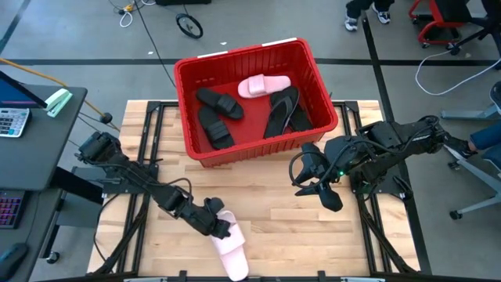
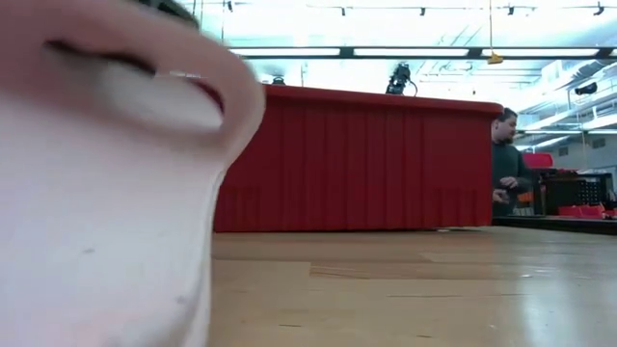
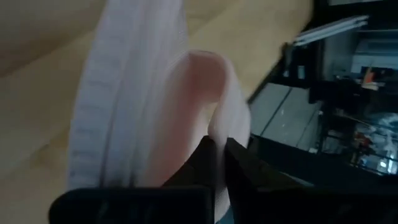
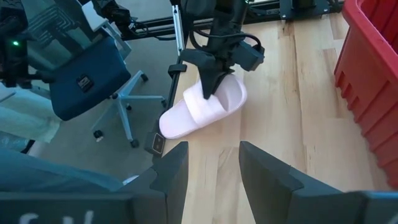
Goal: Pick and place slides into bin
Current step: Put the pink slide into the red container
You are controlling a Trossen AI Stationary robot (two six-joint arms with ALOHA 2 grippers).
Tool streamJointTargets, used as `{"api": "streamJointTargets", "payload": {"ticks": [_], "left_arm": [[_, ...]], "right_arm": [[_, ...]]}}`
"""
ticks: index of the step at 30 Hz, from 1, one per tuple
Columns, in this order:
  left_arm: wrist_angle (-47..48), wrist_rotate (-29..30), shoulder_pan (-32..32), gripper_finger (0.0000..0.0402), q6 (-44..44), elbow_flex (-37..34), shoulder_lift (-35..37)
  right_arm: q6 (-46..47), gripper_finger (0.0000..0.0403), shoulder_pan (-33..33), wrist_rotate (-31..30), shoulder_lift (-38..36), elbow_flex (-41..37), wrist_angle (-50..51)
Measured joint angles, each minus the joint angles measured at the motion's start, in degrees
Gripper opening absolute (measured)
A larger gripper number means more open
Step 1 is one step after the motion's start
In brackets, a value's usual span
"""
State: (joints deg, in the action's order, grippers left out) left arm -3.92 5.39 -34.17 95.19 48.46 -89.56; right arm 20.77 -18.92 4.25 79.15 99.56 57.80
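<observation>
You see a grey concrete floor [image 1: 94, 47] around the pale wooden butcher-block table [image 1: 274, 211]. Long ceiling strip lights [image 2: 405, 52] glow overhead; a blue swivel office chair [image 4: 87, 81] stands beside the table.

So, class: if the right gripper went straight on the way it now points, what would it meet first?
Probably the pale pink slide held by the left gripper; the right gripper is open, with bare wooden table between, though depth is unclear.

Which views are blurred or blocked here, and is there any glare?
Low view: the pink slide sits against the lens, out of focus, hiding the left half; ceiling lights glare above the bin. Left wrist view: slide and left pincer are soft, too close. High view: sharp, evenly lit. Right wrist view: clear; right pincer open.
</observation>
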Motion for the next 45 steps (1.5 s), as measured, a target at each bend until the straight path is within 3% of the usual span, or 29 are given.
{"api": "streamJointTargets", "payload": {"ticks": [9,13,17,24,29,33,36,41,45], "left_arm": [[4.7,1.9,2.8,0.0018,-10.0,11.5,-0.1],[16.2,3.7,5.4,0.0018,-15.8,20.5,-0.1],[30.7,9.0,9.0,0.0017,-21.4,30.7,-0.1],[44.7,20.1,20.2,0.0017,-33.7,48.0,-0.1],[44.9,21.2,32.5,0.0017,-45.1,55.1,0.0],[45.2,20.5,42.8,0.0017,-45.4,55.0,0.0],[45.3,16.8,49.3,0.0017,-42.1,52.5,-0.5],[43.0,7.1,56.6,0.0017,-39.6,44.7,-3.1],[32.9,-2.5,59.7,0.0017,-42.0,37.6,-4.8]], "right_arm": [[0.0,0.0148,0.0,0.0,0.0,0.0,0.0],[0.4,0.0148,0.0,0.0,0.0,0.0,0.0],[4.4,0.0148,-0.1,1.0,0.0,0.0,0.7],[6.9,0.0148,-4.9,1.8,0.0,0.0,5.9],[8.9,0.0148,-9.4,-1.5,0.0,0.0,5.8],[10.5,0.0148,-12.2,-6.4,0.0,0.0,5.8],[12.6,0.0148,-13.5,-12.1,0.0,0.0,5.8],[16.7,0.0148,-13.9,-21.1,0.0,0.0,5.9],[16.7,0.0148,-13.9,-22.6,0.0,0.0,6.0]]}}
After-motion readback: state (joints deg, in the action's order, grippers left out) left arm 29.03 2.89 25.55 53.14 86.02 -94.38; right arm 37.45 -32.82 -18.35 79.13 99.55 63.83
